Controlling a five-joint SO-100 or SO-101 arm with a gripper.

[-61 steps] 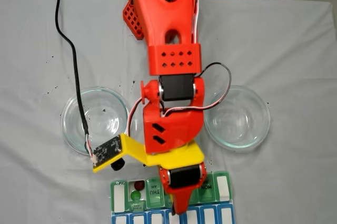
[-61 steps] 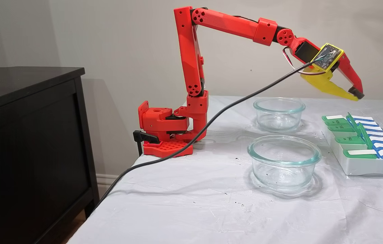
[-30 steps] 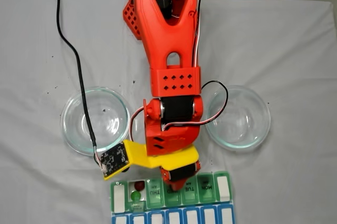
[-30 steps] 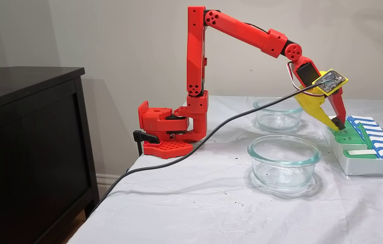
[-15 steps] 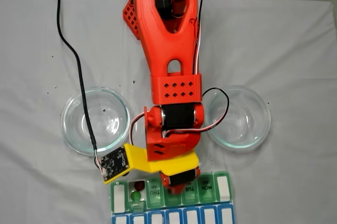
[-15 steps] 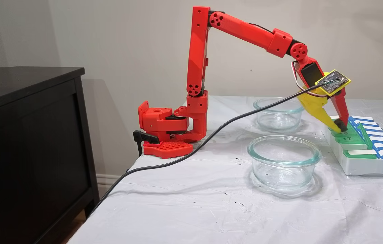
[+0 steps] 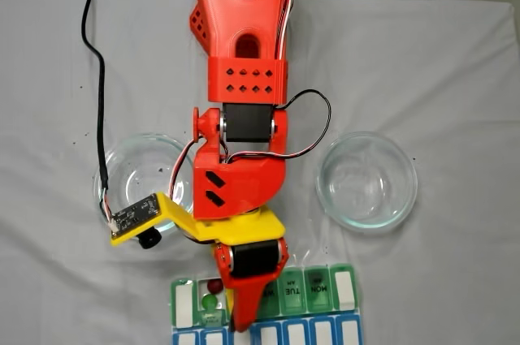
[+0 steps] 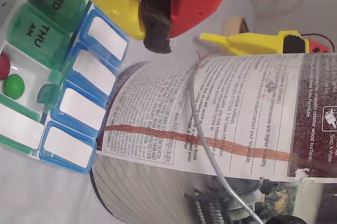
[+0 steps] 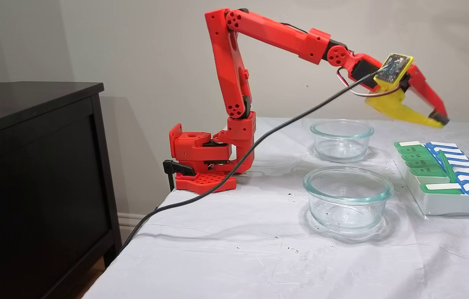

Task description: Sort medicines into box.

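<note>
The box [image 7: 317,288] is a pill organiser with green lids at the table's front edge in a fixed view. One compartment near its left end stands open, with one red ball [image 7: 214,286] and one green ball [image 7: 210,302] inside. The wrist view shows the same red ball [image 8: 2,66] and green ball [image 8: 13,86] beside the THU lid of the box [image 8: 45,31]. My gripper [image 7: 241,325] is shut with nothing in it, foam pads pressed together [image 8: 158,21]. It hangs well above the box [image 9: 446,201], and the gripper's [image 9: 441,121] tip points down and outward. The other medicines are hidden.
Two clear glass dishes [image 7: 366,180] [image 7: 134,174] stand between the arm's base and the box; both [image 9: 347,197] [image 9: 341,139] look empty. A black cable [image 9: 259,145] trails off the table. A dark cabinet [image 9: 31,166] stands left of it. A label-wrapped cylinder [image 8: 221,129] lies beyond the box.
The gripper came down and pressed on a green lid, and that lid now lies shut. It has since risen clear and swung toward the open compartment's side.
</note>
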